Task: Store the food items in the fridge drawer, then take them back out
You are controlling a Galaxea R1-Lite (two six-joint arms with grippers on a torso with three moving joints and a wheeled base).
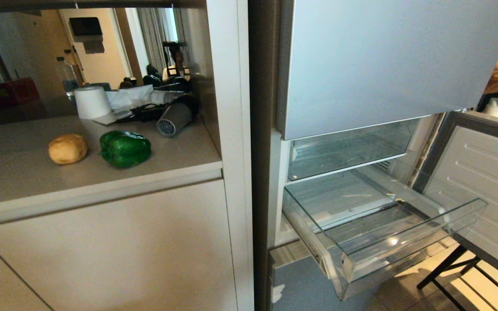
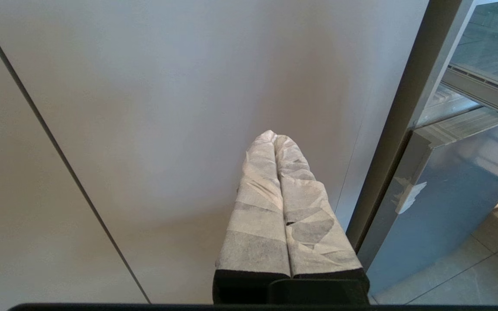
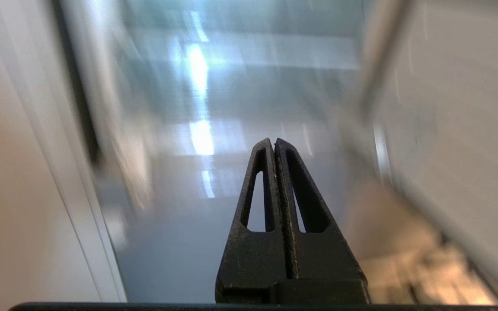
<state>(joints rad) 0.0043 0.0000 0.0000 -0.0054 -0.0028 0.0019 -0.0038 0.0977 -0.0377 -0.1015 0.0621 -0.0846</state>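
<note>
- Up on the beige counter point(image 1: 24, 181), the potato point(image 1: 68, 148) sits just left of the green bell pepper point(image 1: 125, 149), close together but apart.
- Behind them there's clutter: a white paper roll point(image 1: 91, 102), crumpled white paper, a grey hair dryer point(image 1: 174, 119) lying on its side with dark cords, and a clear water bottle point(image 1: 67, 77) further back beside a red box point(image 1: 7, 91).
- A white upright cabinet panel point(image 1: 231, 129) stands between the counter and the silver-grey fridge point(image 1: 383, 60).
- The fridge drawer point(image 1: 404, 242) is pulled out and tilts slightly downward at its front; nothing lies inside it. Above it, the taller clear bin point(image 1: 348, 149) stays pushed in.
- The open fridge door point(image 1: 482, 181) stands just right of the drawer, cut off by the frame edge.
- Neither arm shows in the head view.
- The left gripper point(image 2: 274, 136), fingers wrapped in white tape, is clenched on nothing, facing a plain cabinet door point(image 2: 145, 129).
- The right gripper point(image 3: 273, 141) is also clenched and empty; everything beyond it is streaked with blur, so only pale fridge surfaces, the beige cabinet panel and the tan floor can be made out.
</note>
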